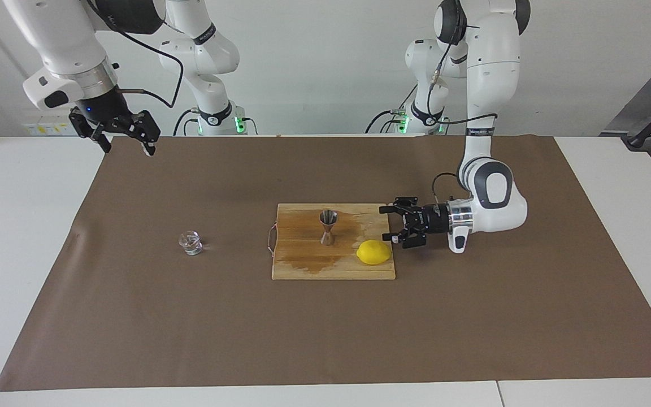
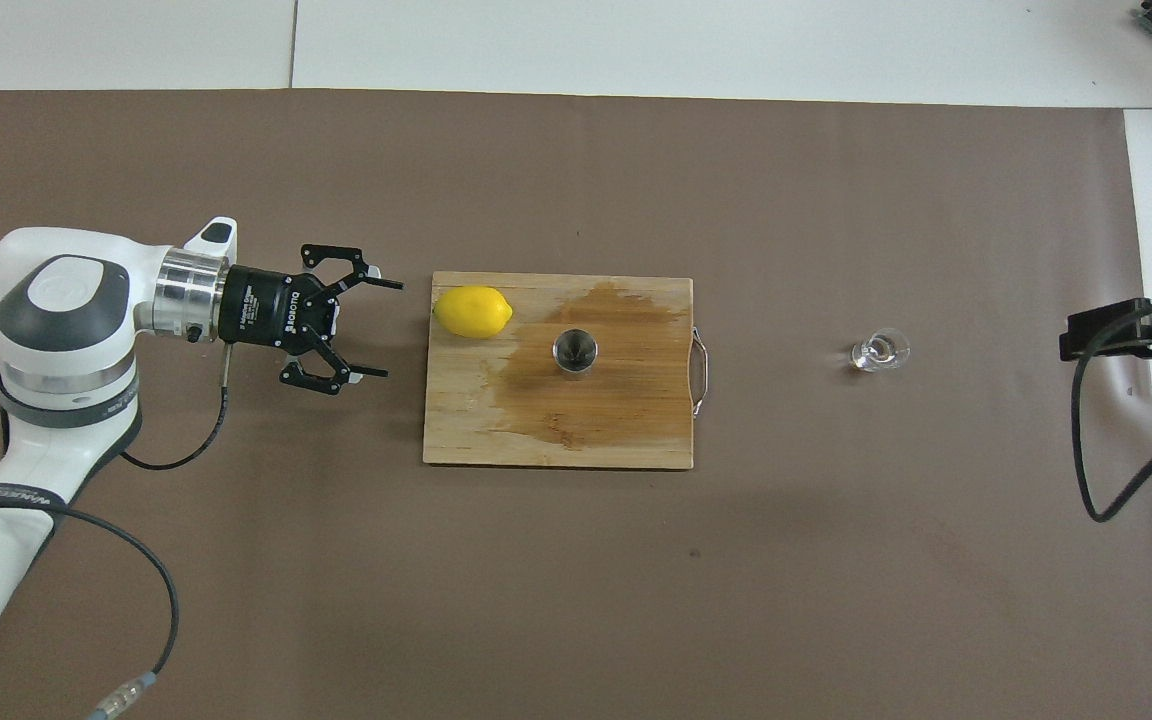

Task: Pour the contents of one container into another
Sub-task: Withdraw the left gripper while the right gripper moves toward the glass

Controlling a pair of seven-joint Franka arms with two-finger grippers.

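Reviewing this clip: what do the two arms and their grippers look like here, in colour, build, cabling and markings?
Both arms are glossy white with dark grey joint caps. Each ends in a silver metal ring and a black two-finger linkage gripper: left gripper, right gripper. The left gripper's black body carries white lettering. Black cables loop along both arms, and green lights glow at the bases.
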